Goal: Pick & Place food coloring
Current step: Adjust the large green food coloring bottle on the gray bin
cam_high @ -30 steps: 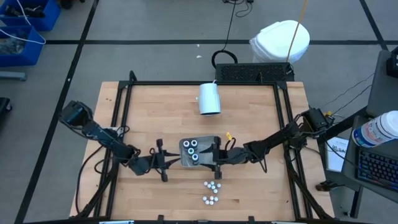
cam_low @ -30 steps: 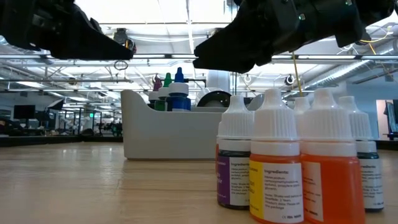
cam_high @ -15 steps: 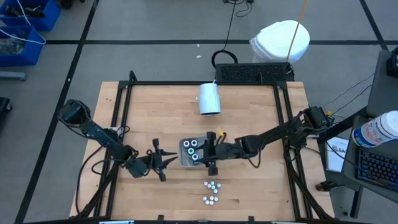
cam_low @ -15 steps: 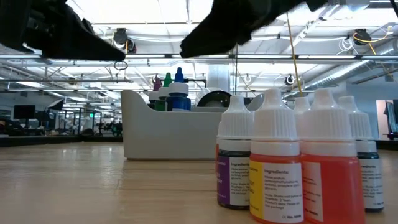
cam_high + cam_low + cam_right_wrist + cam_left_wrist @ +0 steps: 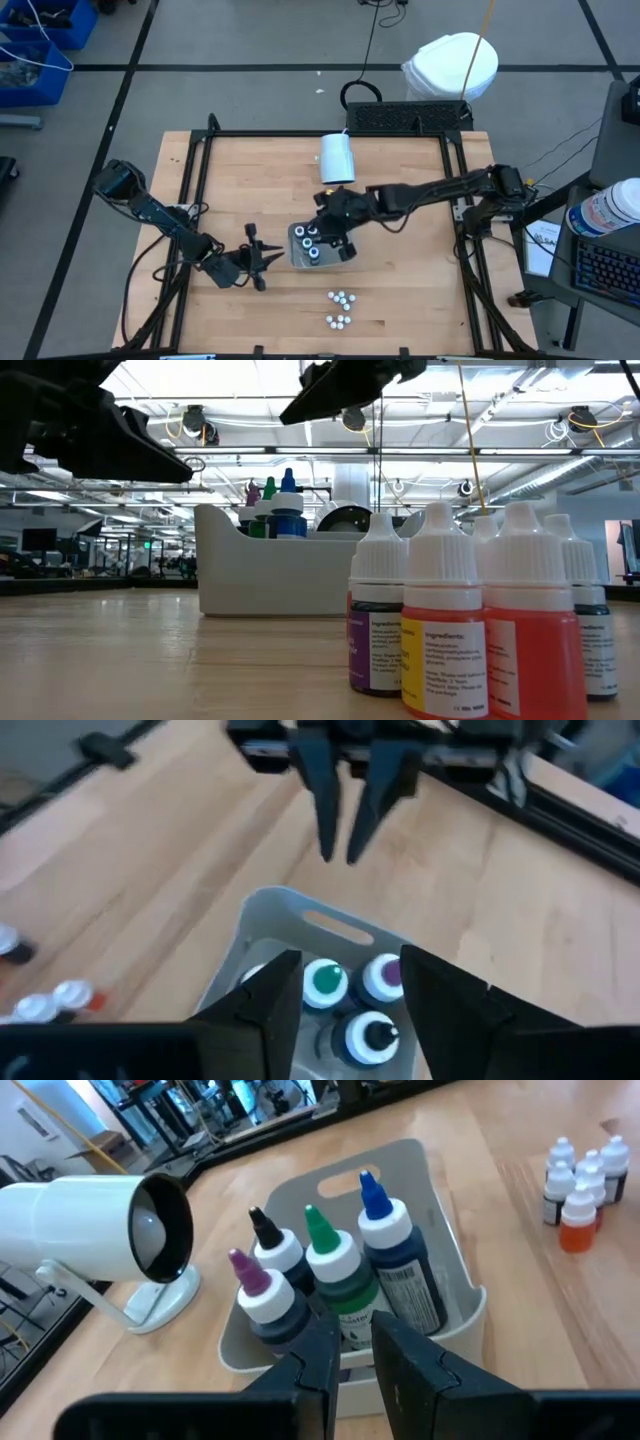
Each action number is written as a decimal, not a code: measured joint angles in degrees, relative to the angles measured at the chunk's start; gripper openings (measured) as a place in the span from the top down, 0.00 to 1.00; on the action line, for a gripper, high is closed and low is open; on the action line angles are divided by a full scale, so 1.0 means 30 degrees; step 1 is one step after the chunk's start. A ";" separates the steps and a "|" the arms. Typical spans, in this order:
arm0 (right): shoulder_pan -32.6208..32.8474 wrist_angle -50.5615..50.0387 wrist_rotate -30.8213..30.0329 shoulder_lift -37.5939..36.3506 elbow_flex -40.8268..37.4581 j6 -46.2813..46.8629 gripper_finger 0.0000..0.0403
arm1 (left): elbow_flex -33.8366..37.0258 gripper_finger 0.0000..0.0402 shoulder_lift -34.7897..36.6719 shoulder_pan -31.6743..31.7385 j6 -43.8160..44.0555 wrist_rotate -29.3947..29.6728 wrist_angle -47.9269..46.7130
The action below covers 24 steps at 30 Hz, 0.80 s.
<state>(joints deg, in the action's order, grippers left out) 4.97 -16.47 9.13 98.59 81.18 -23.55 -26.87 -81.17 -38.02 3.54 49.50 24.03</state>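
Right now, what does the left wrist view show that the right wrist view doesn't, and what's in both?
Only the left wrist view shows the white desk lamp standing on its base, and the blue-tipped bottle. Only the right wrist view shows the left gripper facing it across the table, fingers close together. Both show the white caddy with its green-tipped bottle, and small white-capped bottles off to one side.

From overhead my right arm covers part of the tray point(image 5: 296, 259). At table height the small bottles point(image 5: 470, 620) hide the tray's right end, and my grippers are cut off at the top edge.
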 joint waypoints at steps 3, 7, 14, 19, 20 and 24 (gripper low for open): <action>-0.0234 -0.0098 0.0955 0.0466 0.0239 -0.1132 0.63 | 0.0000 0.83 0.0000 0.0000 -0.0104 -0.0007 -0.0120; -0.0241 -0.0471 0.1855 0.0935 0.0354 -0.4686 0.63 | 0.0000 0.83 0.0000 0.0000 -0.0223 -0.0017 -0.0152; -0.0133 0.0105 0.1024 0.1243 0.0348 -0.7361 0.63 | 0.0000 0.83 -0.0007 0.0036 -0.0212 -0.0029 -0.0601; -0.0267 0.0963 0.1049 0.1222 -0.0055 -0.8448 0.63 | 0.0000 0.83 -0.0007 0.0058 -0.0216 -0.0020 -0.0507; -0.0348 0.1208 0.1054 0.1229 -0.0130 -0.8511 0.63 | 0.0000 0.83 -0.0007 0.0058 -0.0194 -0.0015 -0.0504; -0.0758 0.2631 0.1062 0.1222 -0.0889 -0.8339 0.63 | 0.0000 0.83 -0.0007 0.0058 -0.0054 -0.0083 -0.0495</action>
<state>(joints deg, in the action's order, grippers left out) 2.69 -8.58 12.32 102.26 78.51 -48.56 -26.87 -81.19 -37.85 3.38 49.25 22.54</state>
